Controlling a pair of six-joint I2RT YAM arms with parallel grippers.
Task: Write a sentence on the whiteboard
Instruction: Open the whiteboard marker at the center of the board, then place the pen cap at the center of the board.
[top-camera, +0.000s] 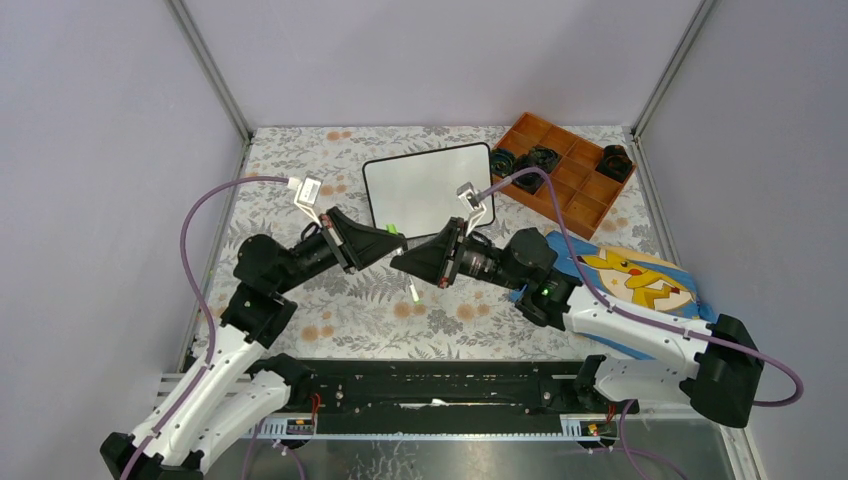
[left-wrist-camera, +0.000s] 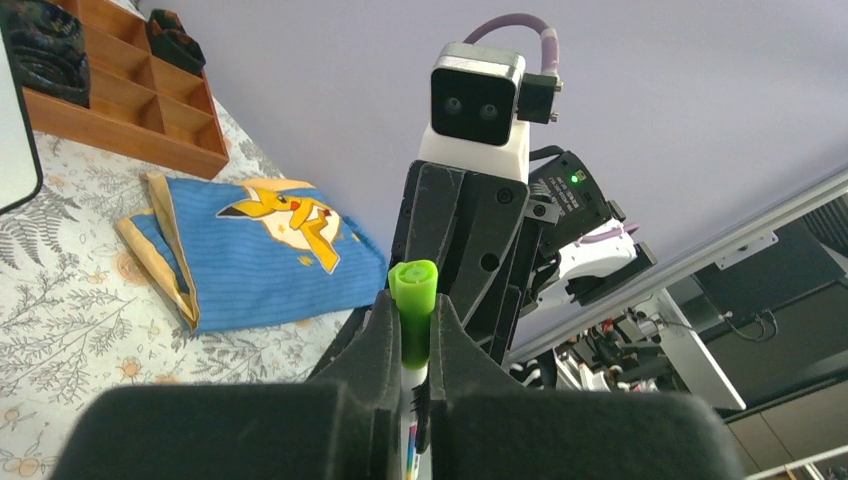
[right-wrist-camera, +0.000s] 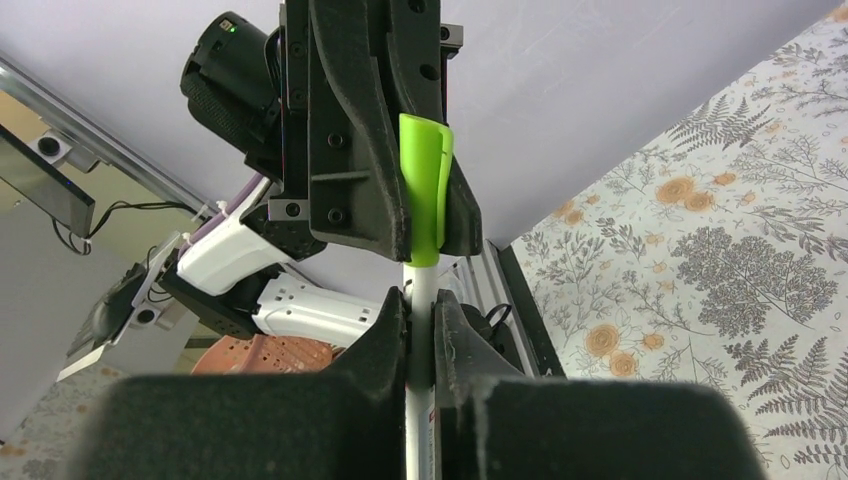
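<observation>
Above the counter (top-camera: 330, 310), mid-air between the arms: one marker (top-camera: 413, 292) pinched from both ends, green cap (left-wrist-camera: 412, 300) in the left claw (top-camera: 398, 240), white barrel (right-wrist-camera: 421, 300) in the right claw (top-camera: 400, 262). Risks: a crooked pull, barrel slipping, a drop onto the floral covering. Whiteboard (top-camera: 425, 185) flat at far centre, blank. Wooden tray (top-camera: 575, 205) just right of it, Pikachu cloth (top-camera: 640, 280) nearer. Plain grey walls (top-camera: 450, 60) around.
</observation>
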